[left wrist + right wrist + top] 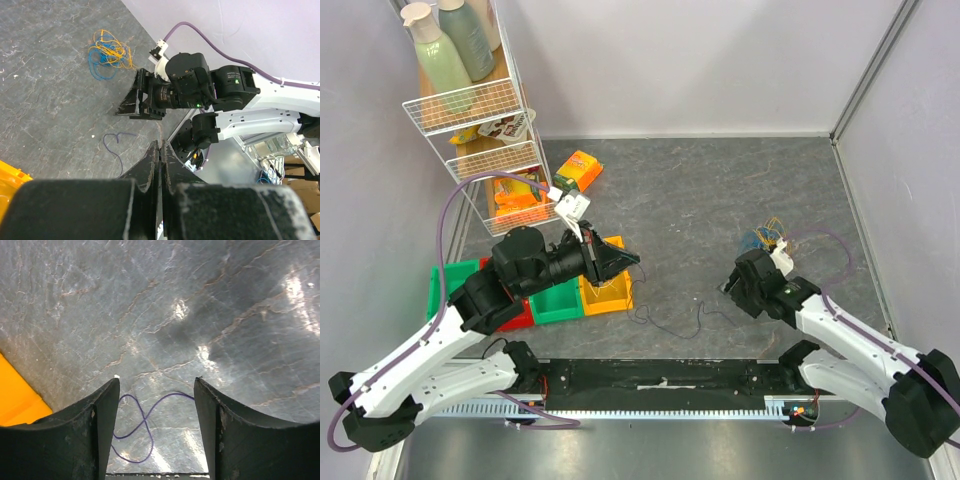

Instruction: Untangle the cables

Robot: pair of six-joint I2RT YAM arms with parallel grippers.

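Grey, slate-veined counter (720, 190) floors a white-walled booth. Only the top view takes in the white wire rack (470, 110) with its bottles (445, 60) at far left, an orange packet (578, 170) lying near it, and a row of green, red and yellow plastic bins (555, 300).

The cables (765, 238), a small knot of thin yellow, orange and blue loops, lie right of centre, just beyond the right arm (850, 335). The left wrist view shows these cables (107, 55) far more clearly, with springy strands crossing one another.

One loose cable (670, 320), thin and dark, curls on the counter between the two arms, well apart from the knot. Only the right wrist view shows this loose cable (137, 432) as a violet figure-eight. It lies beneath the right jaws, which are spread wide with nothing held. Their black, wedge-shaped fingers (100, 430) are angled down at the stone.

The left arm (430, 350) reaches forward above the yellow bin (605, 298). The left jaws are clenched flat together, with the thin, dark cable held between them.
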